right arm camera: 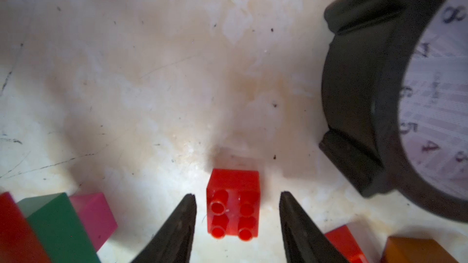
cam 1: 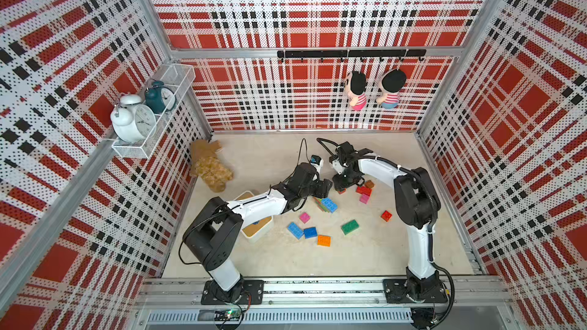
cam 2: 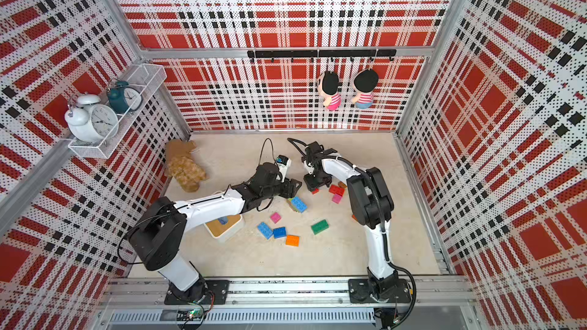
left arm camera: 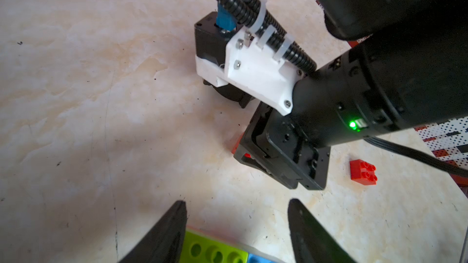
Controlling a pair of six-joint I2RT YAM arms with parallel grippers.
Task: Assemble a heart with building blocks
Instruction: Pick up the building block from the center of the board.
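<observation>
the right gripper [right arm camera: 238,194] is hanging straight over a small red block [right arm camera: 233,211], its jaws spread and bracketing the block on two opposite sides. bare table is showing in both gaps, so neither finger is touching it, and one gap is looking a little wider than the other. the block is a square four-stud piece sitting flat with its studs up, so it is offering no long axis to line up with. the flat side walls are already facing the fingers. in a top view the same block [cam 1: 341,191] is peeking out from under the gripper, near the middle of the table [cam 1: 270,160] and just beside a larger red block [cam 1: 363,190] and a pink one [cam 1: 364,198].

the left gripper [left arm camera: 237,201] is also standing with its jaws apart and nothing between them. it is hovering close to the right arm's wrist and above a lime block [left arm camera: 212,249] that is touching a blue block [left arm camera: 258,259] — those two are lying well below its fingertips.

my reading is that the right arm is the one placed for the pick, since the red piece is lying squarely between its fingers and the left jaws are pointing past it. the close probably calls for a slight shift to even the gaps — otherwise the nearer finger is likely to nudge the light block sideways first. the heart itself is not yet taking shape; the other blocks are lying scattered.
</observation>
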